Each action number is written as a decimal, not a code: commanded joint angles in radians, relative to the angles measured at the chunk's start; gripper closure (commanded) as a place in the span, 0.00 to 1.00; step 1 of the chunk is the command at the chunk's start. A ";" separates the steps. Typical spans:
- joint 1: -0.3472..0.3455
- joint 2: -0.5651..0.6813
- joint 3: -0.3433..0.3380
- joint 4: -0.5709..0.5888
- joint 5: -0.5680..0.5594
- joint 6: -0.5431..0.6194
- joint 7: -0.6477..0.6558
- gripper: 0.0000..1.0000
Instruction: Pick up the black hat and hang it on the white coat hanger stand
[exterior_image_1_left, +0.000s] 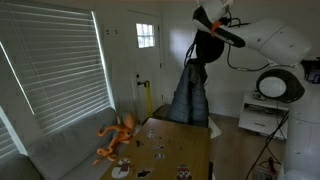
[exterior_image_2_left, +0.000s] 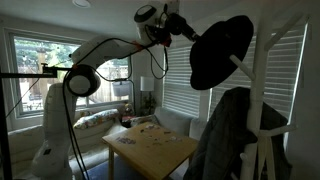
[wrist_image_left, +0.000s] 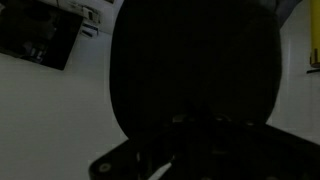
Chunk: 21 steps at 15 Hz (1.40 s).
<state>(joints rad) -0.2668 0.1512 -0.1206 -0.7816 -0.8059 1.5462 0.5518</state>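
Observation:
The black hat (exterior_image_2_left: 222, 50) hangs high in the air at my gripper (exterior_image_2_left: 187, 31), which looks shut on its brim. The hat's far side lies against an upward peg of the white coat hanger stand (exterior_image_2_left: 256, 85); I cannot tell whether it rests on the peg. In an exterior view the hat (exterior_image_1_left: 207, 47) sits under the gripper (exterior_image_1_left: 214, 27), above a long dark jacket (exterior_image_1_left: 189, 95) that hides the stand. In the wrist view the hat (wrist_image_left: 190, 70) fills the upper middle of the picture and the fingers are lost in the dark.
The dark jacket (exterior_image_2_left: 226, 135) hangs lower on the stand. A wooden table (exterior_image_1_left: 196, 140) with small items stands below. An orange plush toy (exterior_image_1_left: 120, 135) lies on a sofa. A white door (exterior_image_1_left: 146, 60), window blinds (exterior_image_1_left: 55, 60) and a white drawer unit (exterior_image_1_left: 262, 112) surround the area.

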 joint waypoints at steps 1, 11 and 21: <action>-0.038 0.017 -0.010 0.038 0.045 0.006 -0.063 0.98; -0.118 0.021 -0.004 0.010 0.157 0.028 -0.131 0.61; -0.049 -0.026 0.044 0.003 0.129 -0.069 -0.111 0.00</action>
<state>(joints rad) -0.3521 0.1590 -0.0994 -0.7811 -0.6733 1.5413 0.4435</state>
